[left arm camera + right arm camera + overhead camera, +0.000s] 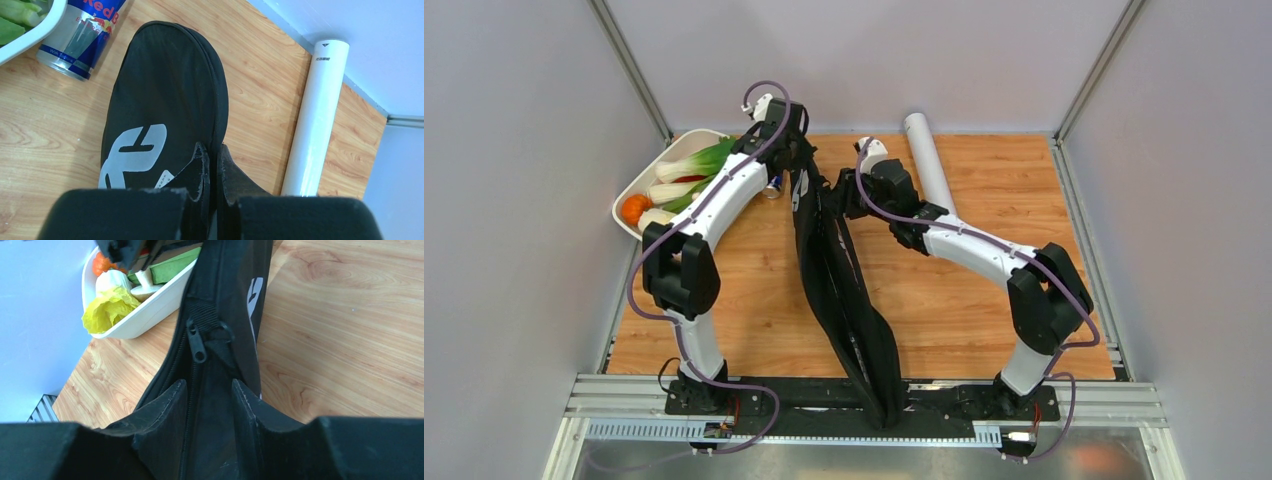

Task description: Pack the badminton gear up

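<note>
The black racket bag (pixel 844 290) lies lengthwise down the middle of the table, its far end raised. My left gripper (pixel 796 165) is shut on the bag's far rim; in the left wrist view the fingers (pixel 212 150) pinch the fabric edge beside the bag's white logo (pixel 132 155). My right gripper (pixel 839 195) straddles the bag's zipped edge (pixel 225 300), jaws apart on either side of the seam (pixel 209 385), just below the zipper pull (pixel 197 345). A white tube (pixel 927 165) lies at the back, right of the bag (pixel 320 115).
A white tray (pixel 639 185) of vegetables sits at the back left (pixel 145 315). A blue-silver drink can (pixel 82 40) lies between the tray and the bag. Grey walls close in the table on three sides.
</note>
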Tool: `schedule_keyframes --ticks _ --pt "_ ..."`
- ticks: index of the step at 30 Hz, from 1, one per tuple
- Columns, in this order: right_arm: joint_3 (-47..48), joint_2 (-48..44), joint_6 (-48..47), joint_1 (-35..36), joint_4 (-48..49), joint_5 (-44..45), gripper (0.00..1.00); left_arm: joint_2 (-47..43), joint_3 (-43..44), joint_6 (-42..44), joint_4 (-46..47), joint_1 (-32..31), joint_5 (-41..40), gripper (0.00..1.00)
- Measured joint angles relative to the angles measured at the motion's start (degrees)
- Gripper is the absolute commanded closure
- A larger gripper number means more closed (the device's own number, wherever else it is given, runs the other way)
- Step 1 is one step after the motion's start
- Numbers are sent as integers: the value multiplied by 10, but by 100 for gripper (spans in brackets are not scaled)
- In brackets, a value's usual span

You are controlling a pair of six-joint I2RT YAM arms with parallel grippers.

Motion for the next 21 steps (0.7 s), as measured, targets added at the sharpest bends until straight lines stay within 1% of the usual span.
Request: schedule_keyframes --ticks 2,4,6,8,10,16,21 --pt "4 9 6 -8 2 -11 67 -2 -2 0 2 0 1 100" --pt "7 15 10 -14 6 -19 69 -3 -5 0 3 0 2 100" --pt "9 20 16 -18 11 -28 67 -5 -7 -2 5 1 2 100" --pt "10 21 21 -19 14 -35 63 -5 -8 -3 6 1 2 100" --pt "10 21 27 -18 16 -40 60 -6 -10 -4 8 1 2 100" --pt "10 16 38 -17 18 -42 60 -10 -19 -7 18 1 3 100" --pt "10 4 43 -17 22 -43 63 -10 -19 -9 19 1 5 100"
